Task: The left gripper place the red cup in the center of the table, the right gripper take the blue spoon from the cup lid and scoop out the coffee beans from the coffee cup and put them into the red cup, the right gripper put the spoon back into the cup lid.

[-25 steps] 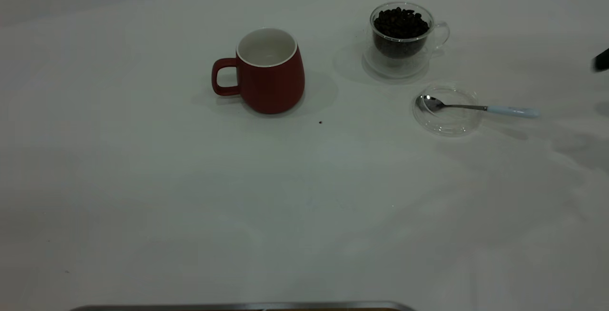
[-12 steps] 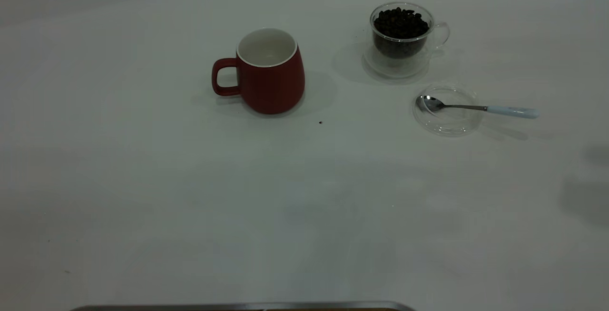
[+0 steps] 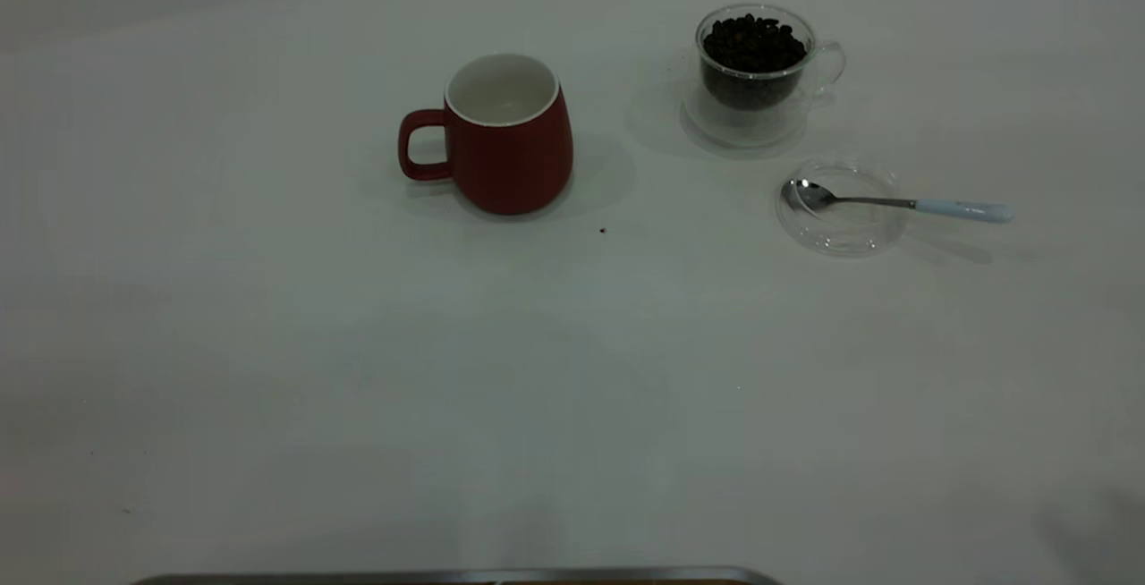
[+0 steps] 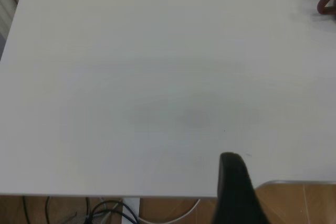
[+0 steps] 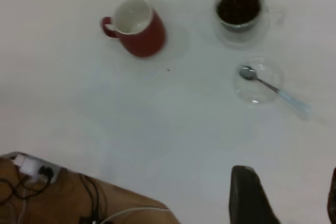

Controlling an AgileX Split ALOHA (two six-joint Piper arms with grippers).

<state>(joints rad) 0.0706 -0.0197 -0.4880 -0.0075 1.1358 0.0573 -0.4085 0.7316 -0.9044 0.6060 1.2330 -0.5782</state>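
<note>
- Red cup (image 3: 510, 151): upright at upper centre of the exterior view, handle toward frame left, white inside showing no beans; judged already placed.
- Blue spoon (image 3: 894, 203): right of centre, bowl resting in the cup lid (image 3: 841, 232), pale handle jutting past the lid's rim toward frame right, over the worktop (image 3: 358, 388).
- Coffee cup (image 3: 756, 75): just above the lid in frame, apart from it, heaped with coffee beans (image 3: 753, 44).
- Step in hand, as judged: right gripper withdrawing, spoon left on the lid. Any spoon pick-up is best made on the overhanging handle, from frame right, clear of the glass rim; lift level so the lid is not dragged.
- Right gripper (image 5: 287, 182): outside the exterior view; in its wrist view high above the near worktop, well apart from the spoon, fingers spread with nothing between them.
- Left gripper (image 4: 236, 182): parked over the worktop's edge, red cup far off at its view's corner; open, holding nothing.
- Dark speck (image 3: 602, 230): just below and right of the red cup.
- Open room: wide bare worktop across the lower frame; rounded corner at upper right, well to the right of the coffee cup.
</note>
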